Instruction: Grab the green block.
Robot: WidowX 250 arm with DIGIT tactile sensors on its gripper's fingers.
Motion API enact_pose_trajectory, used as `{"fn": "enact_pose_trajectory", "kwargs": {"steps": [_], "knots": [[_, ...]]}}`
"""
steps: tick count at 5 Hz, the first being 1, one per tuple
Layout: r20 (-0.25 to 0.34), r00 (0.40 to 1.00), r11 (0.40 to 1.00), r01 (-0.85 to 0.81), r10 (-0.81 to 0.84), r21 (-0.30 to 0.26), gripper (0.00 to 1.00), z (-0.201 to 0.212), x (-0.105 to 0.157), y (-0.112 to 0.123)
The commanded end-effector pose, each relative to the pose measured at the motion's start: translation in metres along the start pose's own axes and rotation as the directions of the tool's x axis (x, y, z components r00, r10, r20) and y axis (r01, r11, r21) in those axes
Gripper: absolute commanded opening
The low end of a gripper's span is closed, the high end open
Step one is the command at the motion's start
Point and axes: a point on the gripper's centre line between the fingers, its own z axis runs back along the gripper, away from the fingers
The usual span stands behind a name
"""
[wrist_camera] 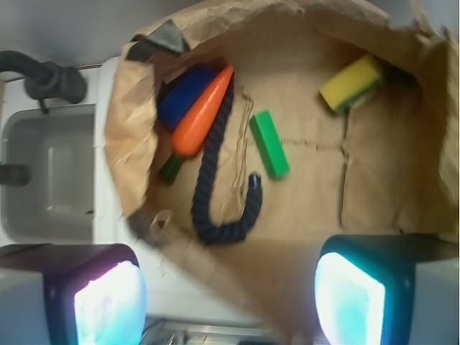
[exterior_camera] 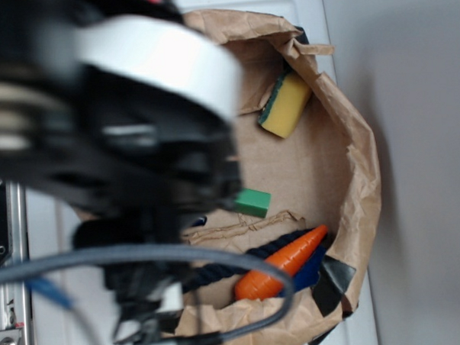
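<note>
Now — gripper (wrist_camera: 230,302): wide apart, empty, above bag.
Risk: snagging the rope (wrist_camera: 215,180) just beside the green block (wrist_camera: 269,144) — or crumpling paper.

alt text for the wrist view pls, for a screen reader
Looking down into a brown paper bag, a green block lies flat near the middle, untouched, with the gripper open above the bag's near edge. An orange carrot, a blue block and a dark rope lie left of it; a yellow sponge lies upper right.

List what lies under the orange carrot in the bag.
Under the carrot: a blue block along its side and the dark blue rope crossing beneath. How far either continues under the carrot is hidden. The green block lies apart.
</note>
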Motion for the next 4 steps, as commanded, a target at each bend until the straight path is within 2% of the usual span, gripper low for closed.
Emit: {"fn": "enact_pose_trajectory", "kwargs": {"steps": [1, 3, 4], "knots": [[0.033, 0.999, 1.0, 0.004, -0.005, 0.026, 1.0, 0.001, 0.021, 0.005], [0.033, 0.999, 1.0, 0.004, -0.005, 0.026, 1.0, 0.001, 0.021, 0.005], [0.045, 0.999, 0.998, 0.016, -0.019, 0.067, 1.0, -0.038, 0.024, 0.015]]}}
